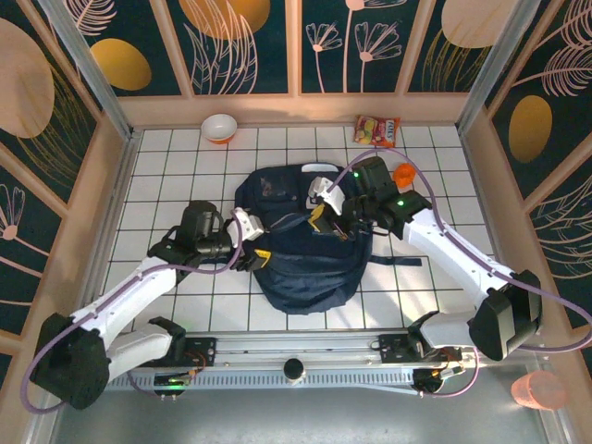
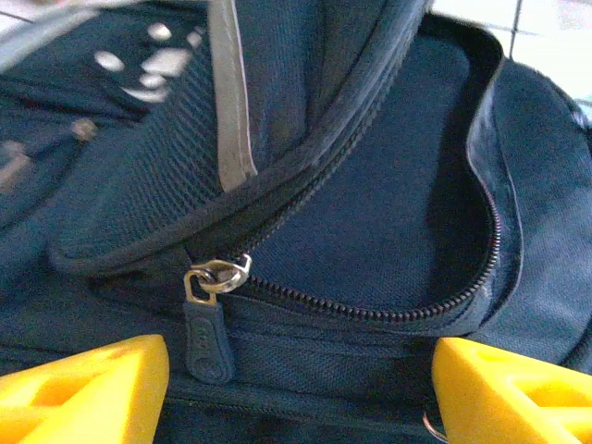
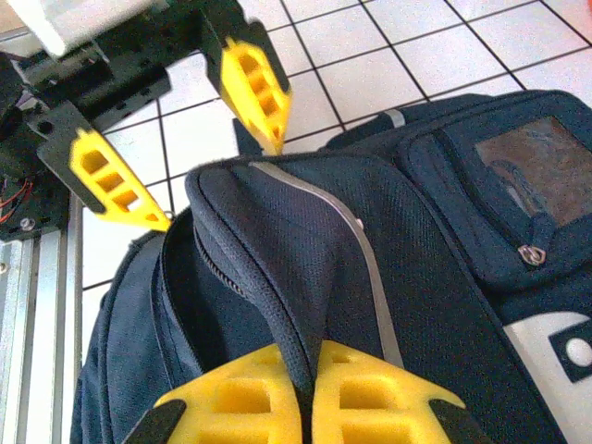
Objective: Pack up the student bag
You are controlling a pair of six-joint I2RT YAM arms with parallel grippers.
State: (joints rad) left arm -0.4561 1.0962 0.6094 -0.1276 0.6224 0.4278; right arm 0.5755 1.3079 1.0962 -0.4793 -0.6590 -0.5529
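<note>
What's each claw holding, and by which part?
Right claw pinches the student bag by the raised rim of its open zip flap. Left claw is open, holding nothing.

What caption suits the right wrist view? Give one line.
Right gripper pinches the student bag by its unzipped flap edge; the open left gripper hovers beyond.

student bag (image 1: 305,277): table (image 1: 185,185) centre | bowl (image 1: 219,127): behind-left | snack packet (image 1: 377,129): behind-right

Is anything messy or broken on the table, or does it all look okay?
Nothing looks broken or spilled. The student bag lies flat with its zip open, and the right gripper pinches the flap's edge up, so it gapes. One oddity: a pinkish cup sits off the tiled table, past the near right corner.
</note>
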